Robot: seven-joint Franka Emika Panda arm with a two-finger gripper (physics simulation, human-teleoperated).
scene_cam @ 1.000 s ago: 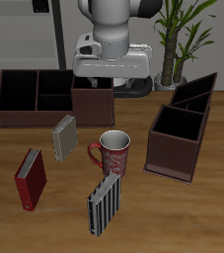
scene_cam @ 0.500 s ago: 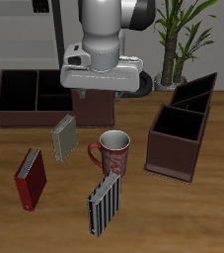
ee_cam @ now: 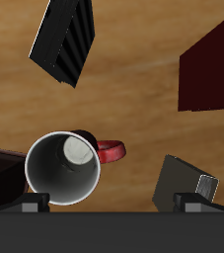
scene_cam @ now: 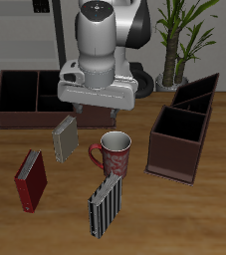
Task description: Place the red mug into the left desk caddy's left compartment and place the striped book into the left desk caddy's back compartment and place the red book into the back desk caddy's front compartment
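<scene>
The red mug (scene_cam: pixel 114 154) stands upright on the counter (scene_cam: pixel 184 219), at twelve o'clock from the striped book (scene_cam: pixel 106 204). My end effector (ee_cam: pixel 112 201) hangs open above; next, I descend onto its rim.

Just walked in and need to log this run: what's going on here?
A robot arm's gripper hangs over the red mug, holding nothing; it is open. The mug stands upright on the table, handle toward the red book. The striped book stands nearer the table's front edge, a grey book farther back. Both the left desk caddy and the back desk caddy look empty, so nothing is placed yet.
</scene>
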